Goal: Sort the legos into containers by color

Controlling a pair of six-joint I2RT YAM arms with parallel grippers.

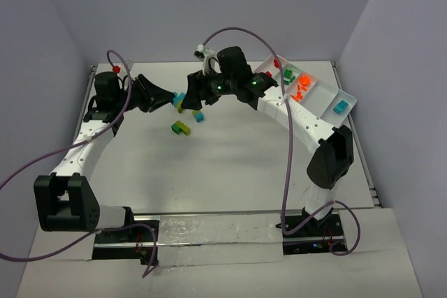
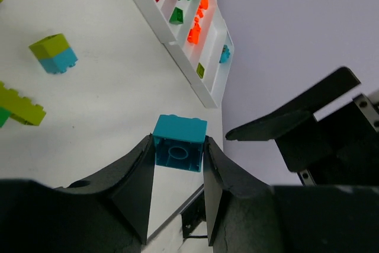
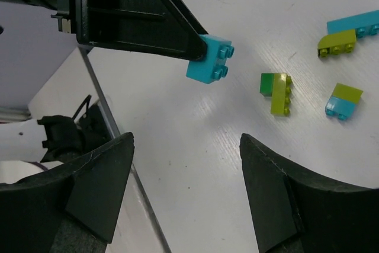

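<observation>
My left gripper (image 1: 174,98) is shut on a cyan brick (image 1: 179,98) and holds it above the table; in the left wrist view the brick (image 2: 179,137) sits pinched between the two fingertips. My right gripper (image 1: 195,88) is open and empty, just right of the held brick, facing it. In the right wrist view the jaws (image 3: 186,143) stand wide apart, with the cyan brick (image 3: 211,64) beyond them. The white tray (image 1: 323,93) at the far right holds red, green, orange and cyan bricks in separate compartments; it also shows in the left wrist view (image 2: 172,48).
Loose bricks lie on the table below the grippers: a green and yellow-green piece (image 1: 181,128), a yellow-green and cyan piece (image 1: 199,115), and a yellow-green brick beside a long cyan one (image 3: 349,32). The table's far edge and back wall are close behind.
</observation>
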